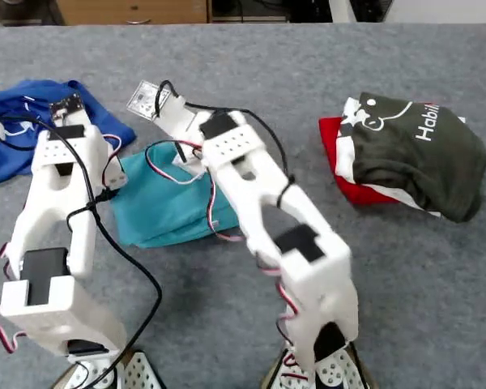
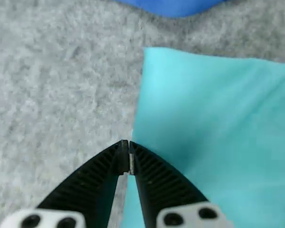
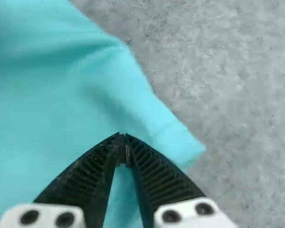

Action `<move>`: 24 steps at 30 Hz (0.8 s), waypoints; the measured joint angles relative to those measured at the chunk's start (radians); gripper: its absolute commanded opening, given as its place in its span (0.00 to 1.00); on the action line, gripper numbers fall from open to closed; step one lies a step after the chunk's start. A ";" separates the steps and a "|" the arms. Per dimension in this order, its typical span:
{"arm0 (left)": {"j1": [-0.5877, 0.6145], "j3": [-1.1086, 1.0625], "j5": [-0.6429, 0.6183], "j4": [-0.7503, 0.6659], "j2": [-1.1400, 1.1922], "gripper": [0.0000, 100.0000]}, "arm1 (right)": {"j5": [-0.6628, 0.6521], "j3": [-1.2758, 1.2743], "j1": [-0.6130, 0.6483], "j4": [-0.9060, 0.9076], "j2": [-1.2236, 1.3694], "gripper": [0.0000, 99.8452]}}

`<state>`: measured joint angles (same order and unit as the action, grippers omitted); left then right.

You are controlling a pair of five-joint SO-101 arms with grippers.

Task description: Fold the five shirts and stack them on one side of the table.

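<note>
A grey felt-topped table [image 1: 405, 275] fills the scene; beyond its far edge stand a wooden cabinet [image 1: 134, 10] at eleven o'clock and dark clutter [image 1: 259, 8] at twelve.

The desk [image 1: 437, 267] wears a rough, fuzzy grey felt. The teal shirt [image 1: 166, 207] is smooth matt cloth; the fingers [image 2: 156, 175] are ribbed black matt plastic on white plastic arms [image 1: 251, 174].

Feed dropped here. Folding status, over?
Left pincer shut at edge of teal fabric shirt. Right pincer shut over it near a corner. Crumpled blue fabric shirt beside. Folded stack, dark green on top, apart. Arm wires hang above teal shirt.
</note>
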<state>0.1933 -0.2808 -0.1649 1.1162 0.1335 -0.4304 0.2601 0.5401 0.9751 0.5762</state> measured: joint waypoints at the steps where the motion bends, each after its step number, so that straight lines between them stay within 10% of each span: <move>1: 0.000 -0.005 0.000 -0.018 0.014 0.02 | 0.000 0.048 -0.025 0.005 0.052 0.00; 24: 0.000 0.025 0.008 0.000 0.002 0.02 | -0.046 1.042 -0.149 0.721 0.353 0.00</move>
<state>0.1933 -0.2562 -0.1573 1.1162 0.1350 -0.4764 1.3019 0.3913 1.6962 0.9291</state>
